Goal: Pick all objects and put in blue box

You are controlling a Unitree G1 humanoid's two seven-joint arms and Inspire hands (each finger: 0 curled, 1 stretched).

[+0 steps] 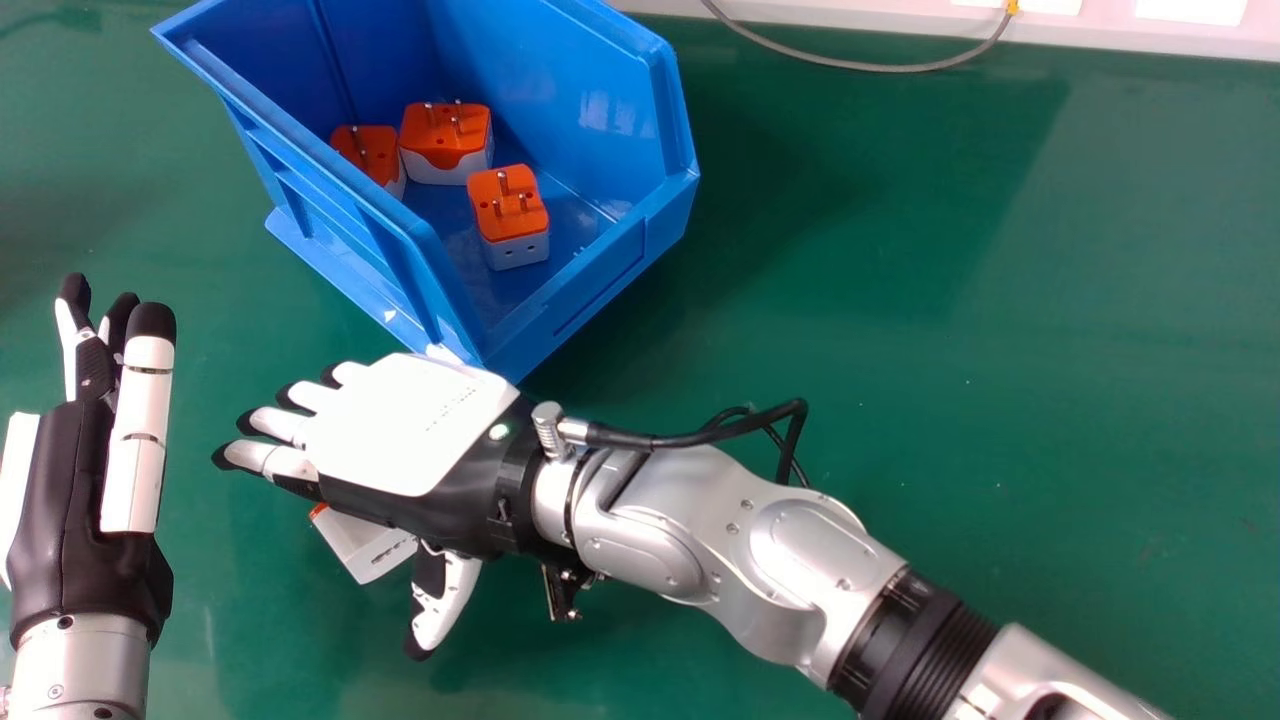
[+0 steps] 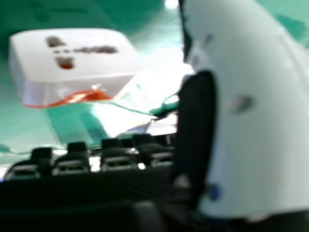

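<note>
Smooth, glossy plastic forms the far box (image 1: 600, 90), smooth plastic the adapters (image 1: 516, 220), metal their pins (image 1: 503, 184); the tabletop (image 1: 950, 300) appears glossy.

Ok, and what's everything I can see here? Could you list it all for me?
Box: one, blue, on the table
Plug adapters: three, orange and white, inside the box
Loose adapter: one, white with orange, partly under the right hand
Table: one, green, beneath everything
Grey cable: one, far edge
Pale strip: one, whitish, far edge
Black cable: one, right wrist
Silver forearms: two, right and left
Right hand: one, black and white, before the box
Left hand: one, black and white, far left
</note>
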